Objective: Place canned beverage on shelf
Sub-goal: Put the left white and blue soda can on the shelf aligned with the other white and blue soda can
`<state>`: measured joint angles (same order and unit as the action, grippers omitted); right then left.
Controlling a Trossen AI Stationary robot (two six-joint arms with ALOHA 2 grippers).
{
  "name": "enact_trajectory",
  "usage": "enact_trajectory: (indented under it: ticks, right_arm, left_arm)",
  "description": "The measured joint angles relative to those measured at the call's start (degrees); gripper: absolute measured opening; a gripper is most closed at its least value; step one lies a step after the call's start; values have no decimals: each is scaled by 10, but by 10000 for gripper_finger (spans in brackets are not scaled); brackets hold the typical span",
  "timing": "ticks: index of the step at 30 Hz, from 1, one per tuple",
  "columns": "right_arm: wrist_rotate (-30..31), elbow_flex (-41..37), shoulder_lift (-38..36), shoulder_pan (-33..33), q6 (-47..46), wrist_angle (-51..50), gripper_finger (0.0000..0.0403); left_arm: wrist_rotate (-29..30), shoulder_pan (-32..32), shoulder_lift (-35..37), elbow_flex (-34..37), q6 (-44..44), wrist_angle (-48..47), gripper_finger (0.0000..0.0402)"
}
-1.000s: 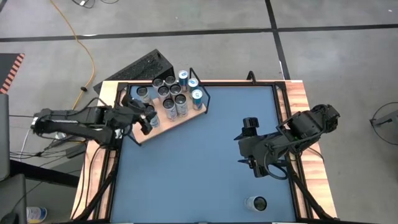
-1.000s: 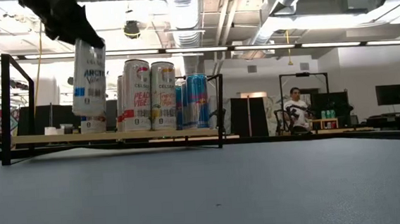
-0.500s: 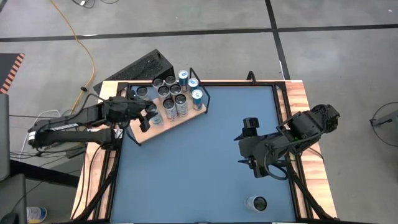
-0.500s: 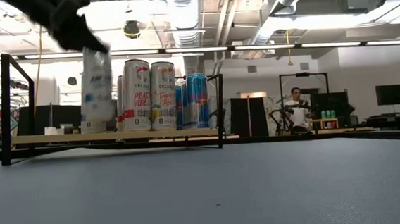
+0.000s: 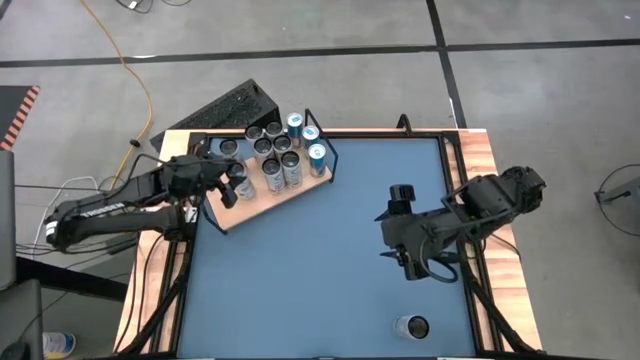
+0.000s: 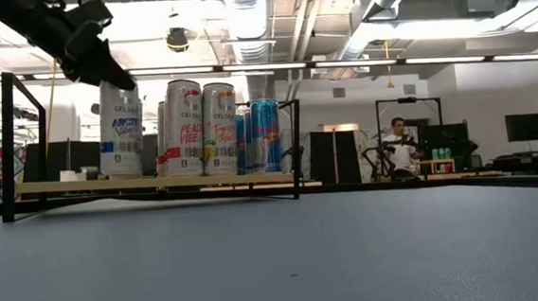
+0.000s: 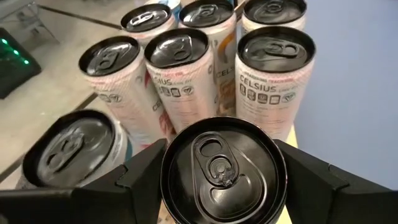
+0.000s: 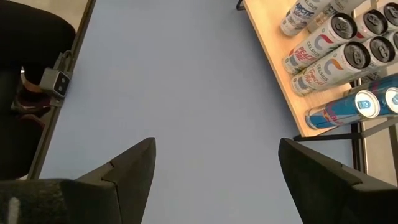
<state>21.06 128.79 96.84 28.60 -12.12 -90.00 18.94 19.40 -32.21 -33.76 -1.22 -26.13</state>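
A: Where's the Celsius Arctic can (image 6: 120, 129)?

B: Upright on the shelf (image 5: 270, 202), beside 2 other Celsius cans; the left gripper (image 6: 100, 65) pinches it just under the rim.

A: How will it handle?

B: Probably light, thin-walled and slick; grip the sides gently.

A: And the right gripper (image 5: 407, 266)?

B: Jaws spread, empty, over the blue table (image 5: 320, 270).

I see a blue surface (image 5: 320, 250) bordered by wooden edges (image 5: 485, 170). A yellow cable (image 5: 128, 75) trails across the grey floor (image 5: 300, 40) beyond the far left corner, and a black slatted box (image 5: 225, 108) sits just past that corner. In the low view a person (image 6: 399, 146) sits far back in the room, under ceiling ducts (image 6: 240, 5), with a dark monitor (image 6: 526, 127) to the right.
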Motion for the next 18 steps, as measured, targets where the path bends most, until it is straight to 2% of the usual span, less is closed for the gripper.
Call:
enact_trajectory:
  ticks: [14,18]
  right_arm:
    - [0,0,0,-10,1,0,321]
    - [-1,0,0,-9,1,0,321]
  left_arm:
    - [-37,54,-46,-2,-7,15,236]
    - [-48,54,-43,-2,-7,15,273]
